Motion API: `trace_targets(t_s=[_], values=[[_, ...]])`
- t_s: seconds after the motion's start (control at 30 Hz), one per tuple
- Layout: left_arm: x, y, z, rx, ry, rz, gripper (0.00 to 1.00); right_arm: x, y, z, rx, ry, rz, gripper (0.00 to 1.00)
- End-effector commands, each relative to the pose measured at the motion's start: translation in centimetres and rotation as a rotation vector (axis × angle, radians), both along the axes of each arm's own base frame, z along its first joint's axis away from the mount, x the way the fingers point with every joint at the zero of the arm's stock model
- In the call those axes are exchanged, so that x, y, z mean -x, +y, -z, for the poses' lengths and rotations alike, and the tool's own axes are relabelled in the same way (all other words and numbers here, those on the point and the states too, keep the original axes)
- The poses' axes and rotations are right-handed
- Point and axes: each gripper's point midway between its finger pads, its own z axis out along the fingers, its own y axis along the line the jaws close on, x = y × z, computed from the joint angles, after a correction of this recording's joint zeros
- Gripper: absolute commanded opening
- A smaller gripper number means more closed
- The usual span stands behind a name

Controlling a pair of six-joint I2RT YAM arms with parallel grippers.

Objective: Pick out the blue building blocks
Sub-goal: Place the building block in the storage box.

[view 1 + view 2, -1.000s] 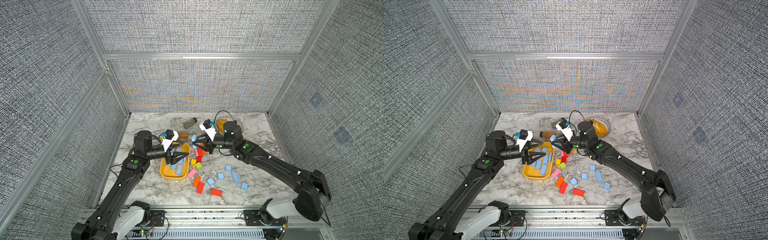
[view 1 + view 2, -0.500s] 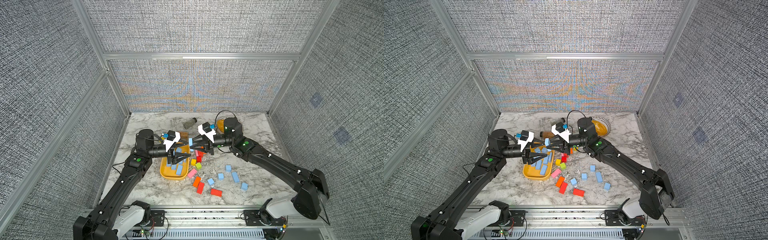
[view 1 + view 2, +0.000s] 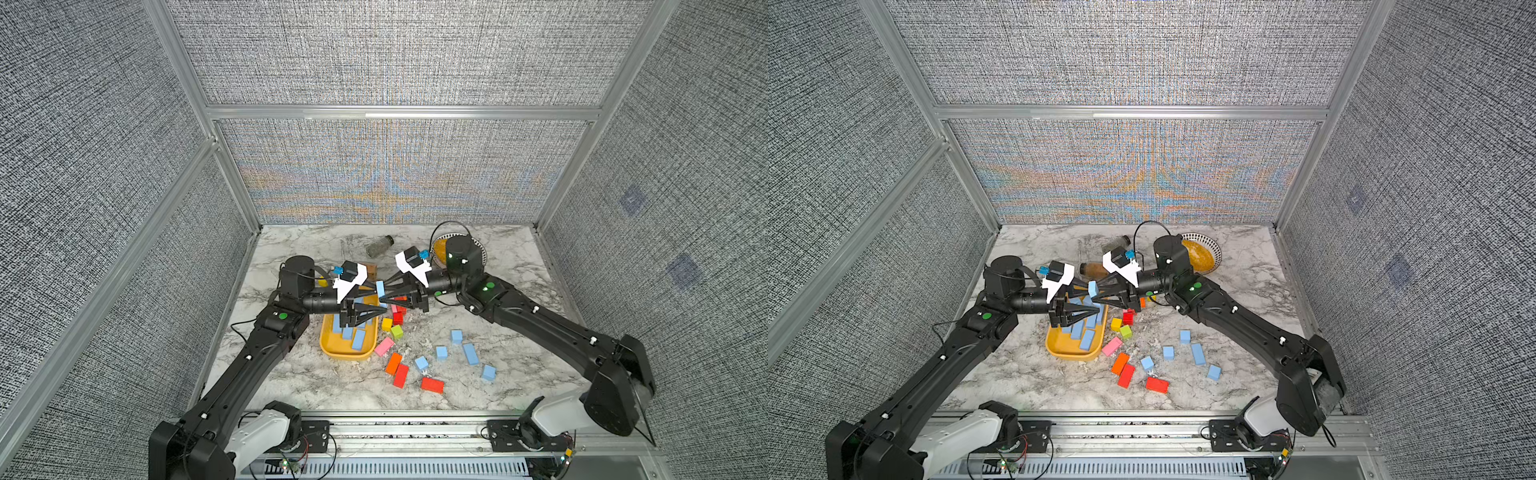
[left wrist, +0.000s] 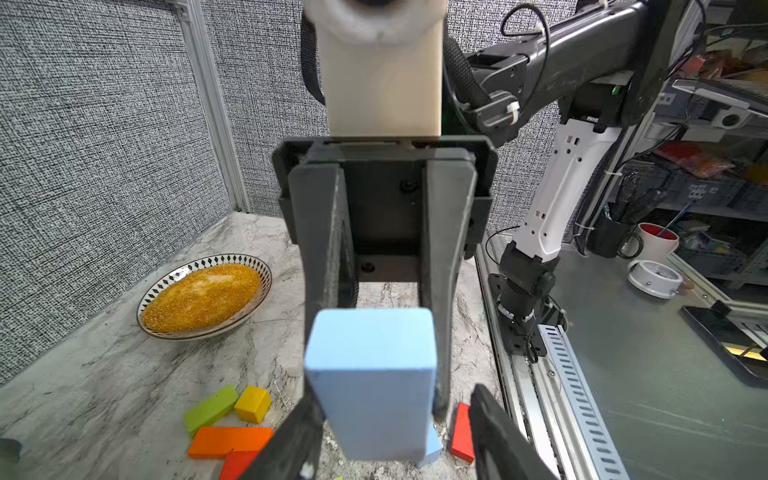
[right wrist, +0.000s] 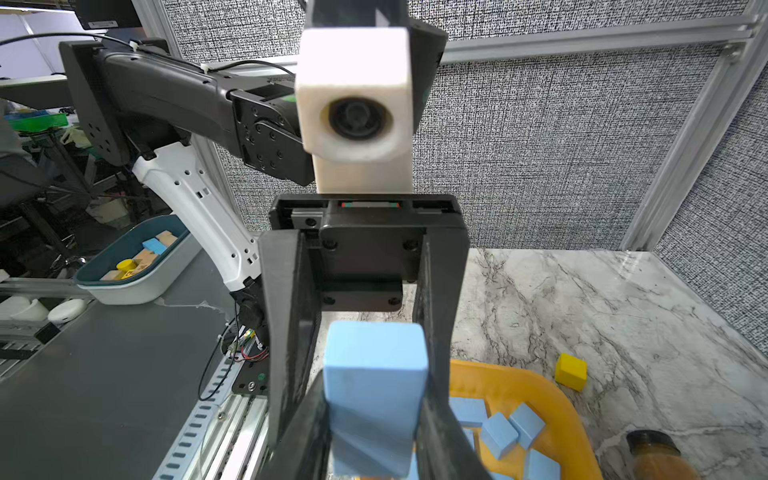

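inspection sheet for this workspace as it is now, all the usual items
surface: white-grey marble tabletop, some small specks on it
job's things: one long light-blue block held upright over the yellow plastic tray, at its far end; more light-blue blocks in the tray; five loose light-blue blocks
clutter: red, orange, pink, yellow and green blocks; patterned bowl with a golden grainy mound; clear jar on its side; brown-filled jar
grippers: right pincer shut on the long block; left pincer open, fingers either side of it
cables: black cable loop above the right arm
surroundings: grey woven panels in an aluminium frame
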Motion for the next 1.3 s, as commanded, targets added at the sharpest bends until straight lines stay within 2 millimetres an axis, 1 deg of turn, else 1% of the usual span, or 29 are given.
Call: trace_targets(t_s=[0.0,0.07,0.27,0.33,0.43,0.57,0.6,0.7,0.8,0.87,0.9,1.03,1.13,1.27], values=[[-0.1,-0.1,-0.6,0.010,-0.026,0.002,0.54,0.4,0.1,-0.5,-0.023,-0.009,-0.026,0.32],[-0.2,-0.2,-0.7,0.011,-0.029,0.001,0.50,0.4,0.1,-0.4,-0.021,-0.003,-0.030,0.32],[-0.4,-0.2,-0.9,0.006,-0.033,-0.013,0.31,0.5,0.1,-0.2,-0.017,0.007,-0.033,0.34],[-0.5,-0.2,-0.9,0.002,-0.034,-0.016,0.27,0.5,0.1,-0.2,-0.016,0.009,-0.032,0.35],[-0.7,-0.2,-0.7,-0.012,-0.028,-0.032,0.21,0.2,0.0,-0.1,-0.006,0.013,-0.002,0.48],[-1.5,0.1,-0.3,-0.041,0.025,-0.097,0.15,-1.1,-0.6,-0.1,-0.008,-0.001,0.111,0.63],[-1.9,0.2,-0.1,-0.048,0.051,-0.124,0.14,-1.7,-0.8,-0.3,-0.014,0.000,0.156,0.66],[-3.3,0.6,0.6,-0.071,0.137,-0.229,0.13,-3.0,-1.6,0.0,-0.004,0.011,0.263,0.72],[-6.1,2.0,3.0,-0.143,0.295,-0.445,0.13,-4.5,-2.5,1.1,0.035,0.038,0.387,0.74],[-7.4,3.1,5.3,-0.219,0.391,-0.562,0.10,-5.7,-3.3,2.0,0.058,0.078,0.488,0.73],[-7.7,3.6,6.2,-0.248,0.424,-0.599,0.09,-6.0,-3.6,2.3,0.065,0.090,0.516,0.74],[-8.7,5.3,10.7,-0.377,0.554,-0.739,0.08,-6.5,-4.7,3.5,0.062,0.161,0.600,0.73],[-9.0,5.8,13.8,-0.494,0.650,-0.787,0.08,-6.6,-5.3,4.4,0.066,0.215,0.648,0.73],[-9.9,5.6,15.9,-0.592,0.727,-0.838,0.08,-7.8,-6.3,5.8,0.117,0.317,0.764,0.73]])
